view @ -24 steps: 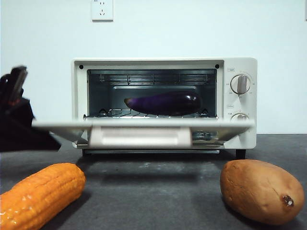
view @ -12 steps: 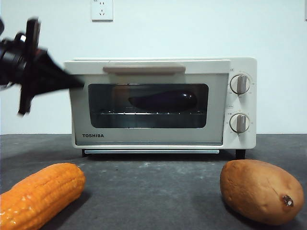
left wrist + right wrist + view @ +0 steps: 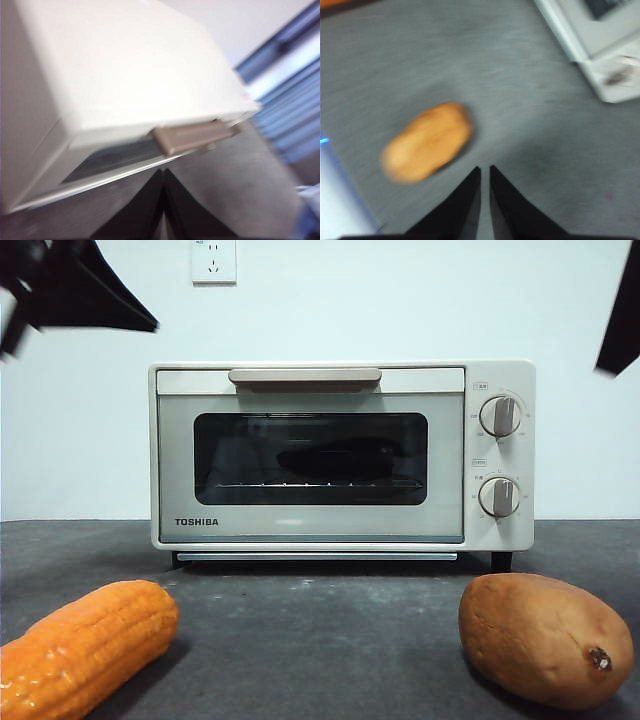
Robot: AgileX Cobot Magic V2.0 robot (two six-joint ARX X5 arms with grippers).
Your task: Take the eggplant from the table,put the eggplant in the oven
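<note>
Behind shut oven (image 3: 310, 455) door, eggplant (image 3: 338, 459), pincer (image 3: 70, 285) risen

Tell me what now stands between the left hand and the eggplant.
The closed glass door of the oven does. The eggplant lies on the rack behind it, dimly visible through the glass. The left hand, jaws together, hangs above the oven's top near the handle.

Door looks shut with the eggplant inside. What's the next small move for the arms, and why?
Probably just retreat the left gripper clear to rest. The oven door is closed, the eggplant shows dimly on the rack behind the glass, and both grippers hold nothing.
</note>
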